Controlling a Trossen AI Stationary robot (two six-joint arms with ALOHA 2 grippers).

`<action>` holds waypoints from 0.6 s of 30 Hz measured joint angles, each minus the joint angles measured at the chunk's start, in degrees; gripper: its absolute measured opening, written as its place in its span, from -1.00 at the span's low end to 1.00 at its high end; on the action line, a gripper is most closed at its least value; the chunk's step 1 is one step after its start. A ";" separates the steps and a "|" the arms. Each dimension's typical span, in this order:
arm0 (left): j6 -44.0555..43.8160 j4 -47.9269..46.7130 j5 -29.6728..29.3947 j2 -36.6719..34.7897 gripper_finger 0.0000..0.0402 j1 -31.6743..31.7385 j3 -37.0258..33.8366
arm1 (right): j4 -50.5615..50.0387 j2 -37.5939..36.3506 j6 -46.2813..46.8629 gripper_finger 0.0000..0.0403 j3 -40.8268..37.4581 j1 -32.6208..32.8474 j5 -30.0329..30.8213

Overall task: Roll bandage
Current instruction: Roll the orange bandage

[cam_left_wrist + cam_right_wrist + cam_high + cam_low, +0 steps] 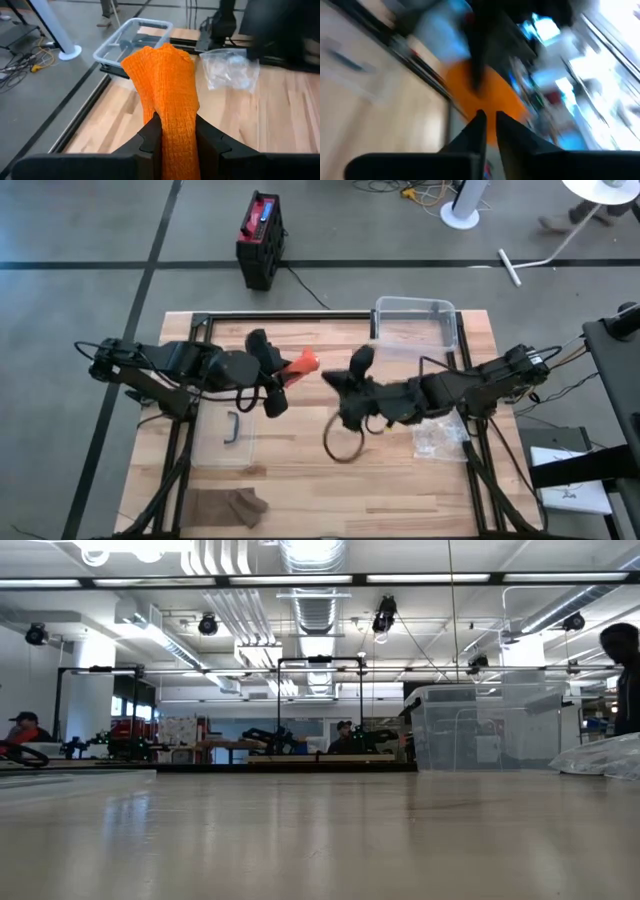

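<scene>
Grippers first: the left gripper [291,372] is up over the middle of the wooden table [300,470], fingers [150,137] pinched tight on the orange bandage [167,85], and the left wrist view shows the fabric squeezed between them and standing up past the tips in a loose, folded hump. Across from it, the right gripper [340,380] faces the bandage from the other side; its fingers [476,129] look almost pressed together with only a thin slit between, but that picture is smeared with motion and I cannot tell whether any fabric is caught in them.

On progress, my read is early to middle: the bandage is lifted clear of the table and held, yet what shows is a crumpled fold, not a tight cylinder, so the winding itself looks mostly ahead.

Working down in size, the clear plastic bin [415,320] sits at the far edge of the table, near the right arm. Its flat lid [228,430] lies on the left side. A brown cloth [228,505] rests at the near edge, a crinkled plastic bag [438,440] lies by the right arm, and a dark cable loop [345,442] hangs under the right gripper.
</scene>
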 joint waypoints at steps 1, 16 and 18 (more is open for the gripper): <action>-0.07 -0.19 -0.04 -0.07 -0.66 0.16 0.02 | -0.11 0.06 0.24 -0.76 0.00 0.22 -3.98; 0.04 -0.02 15.23 3.46 -0.67 0.38 0.00 | -1.59 4.69 -9.27 -0.02 -0.07 -5.68 -16.60; -0.30 -0.46 17.09 3.56 -0.69 0.44 -0.04 | -3.31 5.12 -11.25 0.03 -0.07 -5.68 -15.09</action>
